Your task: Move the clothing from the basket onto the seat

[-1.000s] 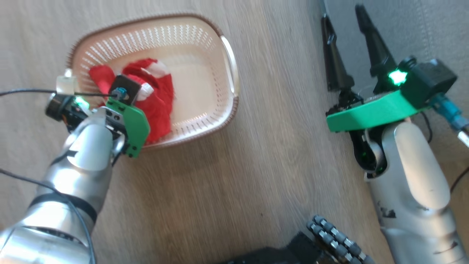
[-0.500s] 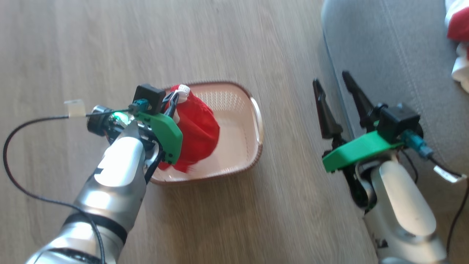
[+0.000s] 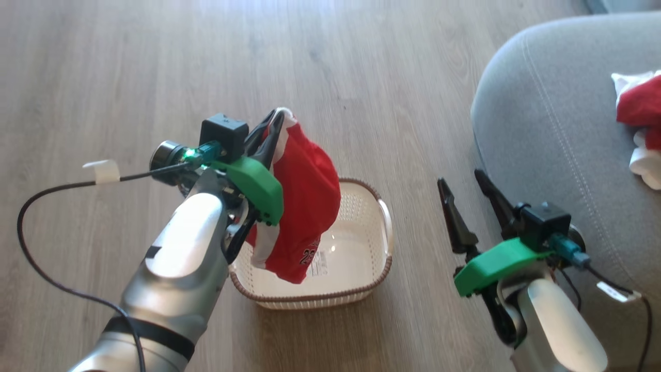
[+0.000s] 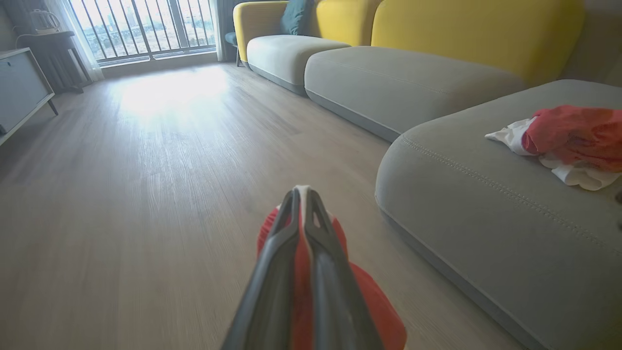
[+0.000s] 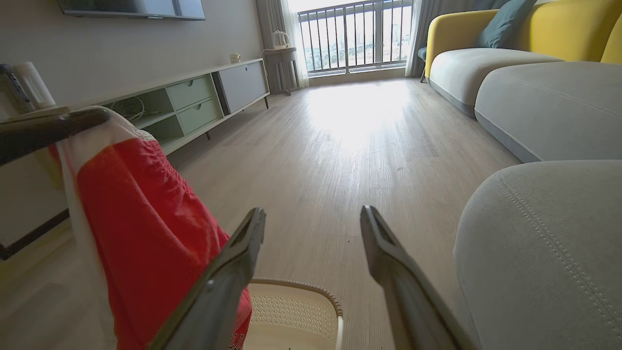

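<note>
While the red shorts [image 3: 307, 206] are held up over the left half of the basket [image 3: 384, 235], the fabric is seen hanging in a loose bunch, with white trim at the top and a dark number printed near the hem. So, the pinch: the white top edge is clamped between the two dark fingers of the left gripper [image 3: 276, 114]. They're pressed together on the cloth with only a sliver of fabric between them, which is shown nicely in the left wrist view. From the head camera the lower end of the shorts is lined up with the basket's inside, but whether it's touching the bottom or clear of it can't be told. Inside the basket, a bare cream bottom and a printed label [image 3: 323, 262] can be seen just right of the hanging hem. The basket itself is set on the pale wood floor [image 3: 361, 77].

To the right of the basket, the right gripper [image 3: 460, 177] is held with its jaws spread wide and nothing between them. It's placed between the basket and the grey seat [image 3: 542, 129], low by the cushion's rounded edge. Further right of the basket, well apart from it, a second red-and-white garment [image 3: 640, 108] is found crumpled on top of the seat.
</note>
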